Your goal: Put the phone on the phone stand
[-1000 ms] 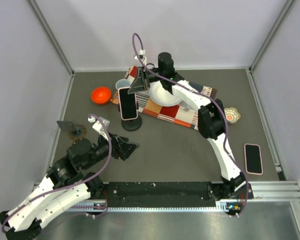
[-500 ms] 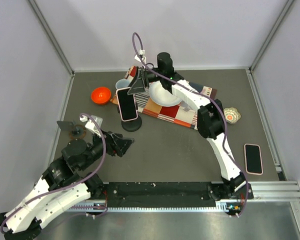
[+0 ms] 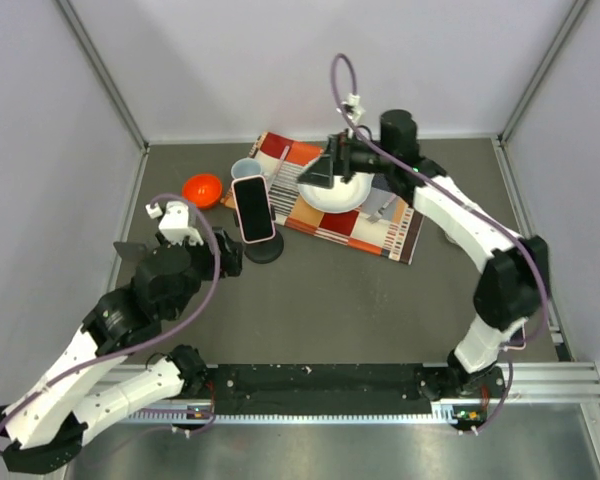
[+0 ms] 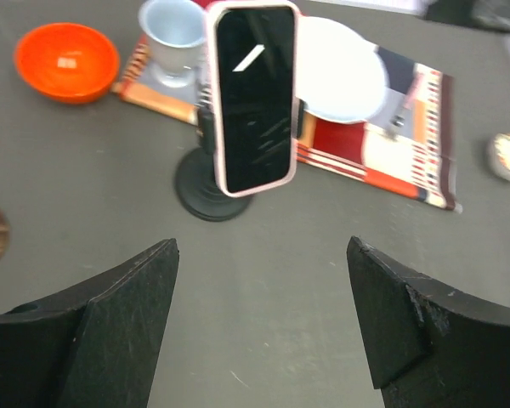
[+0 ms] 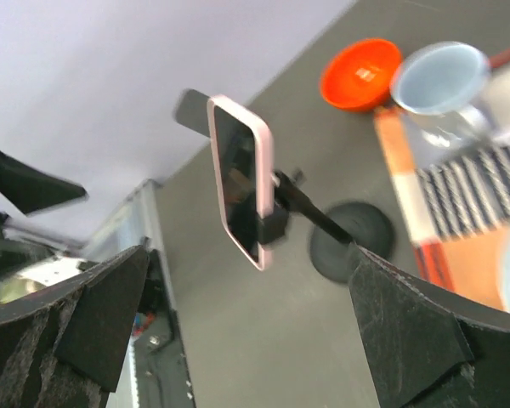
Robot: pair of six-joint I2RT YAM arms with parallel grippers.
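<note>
One phone (image 3: 254,208) on phone stand (image 3: 265,250), long axis upright, screen facing nearward, left fingers (image 4: 110,323) wide, right fingers (image 5: 416,331) wide

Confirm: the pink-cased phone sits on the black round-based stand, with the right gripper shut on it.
One error: the pink-cased phone sits on the black round-based stand, but the right gripper is open, clear of it, per the right wrist view.

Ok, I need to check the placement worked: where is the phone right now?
In the top view the phone sits upright in the phone stand, left of centre, between the orange bowl and the striped mat.
</note>
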